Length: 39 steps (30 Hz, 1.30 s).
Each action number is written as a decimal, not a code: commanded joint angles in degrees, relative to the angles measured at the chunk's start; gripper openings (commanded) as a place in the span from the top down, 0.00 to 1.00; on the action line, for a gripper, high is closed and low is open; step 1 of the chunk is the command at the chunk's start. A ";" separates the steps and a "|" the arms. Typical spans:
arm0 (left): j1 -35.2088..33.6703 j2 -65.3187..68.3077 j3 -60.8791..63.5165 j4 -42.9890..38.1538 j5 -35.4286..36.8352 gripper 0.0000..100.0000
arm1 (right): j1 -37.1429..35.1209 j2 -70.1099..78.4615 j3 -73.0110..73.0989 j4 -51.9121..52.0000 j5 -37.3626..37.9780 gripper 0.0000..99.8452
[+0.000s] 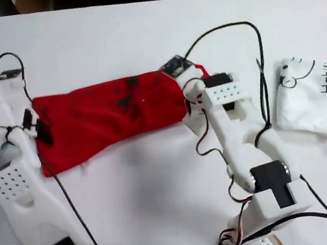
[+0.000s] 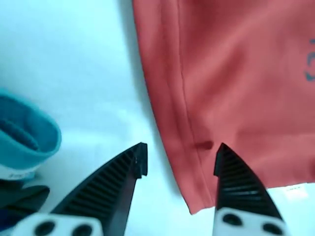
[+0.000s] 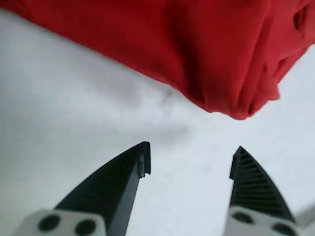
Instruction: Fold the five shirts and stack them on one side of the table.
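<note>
A red shirt (image 1: 107, 115) lies folded into a long band across the middle of the white table (image 1: 161, 190). My left gripper (image 1: 38, 129) stands open at its left end. In the left wrist view the shirt's hemmed corner (image 2: 197, 162) lies between the open fingers of the left gripper (image 2: 181, 156), one finger over the cloth and one over bare table. My right gripper (image 1: 190, 109) is at the shirt's right end. In the right wrist view the right gripper (image 3: 192, 153) is open over bare table, just short of the bunched red shirt (image 3: 172, 44).
A folded white shirt (image 1: 312, 98) with dark print lies at the right side of the table. A teal cloth (image 2: 24, 140) sits close beside the left gripper. Black cables loop around both arms. The table's near middle is bare.
</note>
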<state>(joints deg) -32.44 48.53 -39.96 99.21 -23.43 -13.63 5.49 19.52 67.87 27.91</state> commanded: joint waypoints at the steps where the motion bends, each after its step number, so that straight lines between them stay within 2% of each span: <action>1: 1.41 -0.70 0.22 -3.08 -0.35 0.76 | -0.13 -3.47 -0.26 -0.57 0.00 0.73; 6: 1.93 5.45 -0.31 -6.42 -0.26 0.76 | 0.04 -3.38 -0.18 -0.40 0.00 0.73; 13: 4.57 7.82 -1.27 -4.22 1.85 0.76 | -0.31 -3.47 0.88 -0.92 0.00 0.73; 16: 5.98 8.00 -1.27 -3.16 1.85 0.82 | -0.31 -3.56 1.58 -1.71 0.00 0.73; 19: 8.70 8.00 -1.10 -1.93 2.29 0.97 | -0.31 -3.56 1.58 -1.54 0.00 0.73; 26: 11.78 7.65 -1.54 0.18 6.68 0.97 | -0.31 -3.56 1.58 -1.45 -0.26 0.73; 29: 11.43 6.24 -1.80 1.23 6.51 0.97 | 0.75 -3.56 1.58 -2.42 -5.45 0.73; 33: 11.96 0.88 -1.36 2.99 6.68 0.97 | 5.58 -3.03 1.85 -6.20 -15.47 0.73; 39: 9.85 -9.76 2.24 3.16 6.33 0.97 | 7.78 -3.38 3.69 -8.57 -17.14 0.73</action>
<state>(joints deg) -21.36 46.77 -39.52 101.05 -17.19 -6.42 5.49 23.30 60.13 11.56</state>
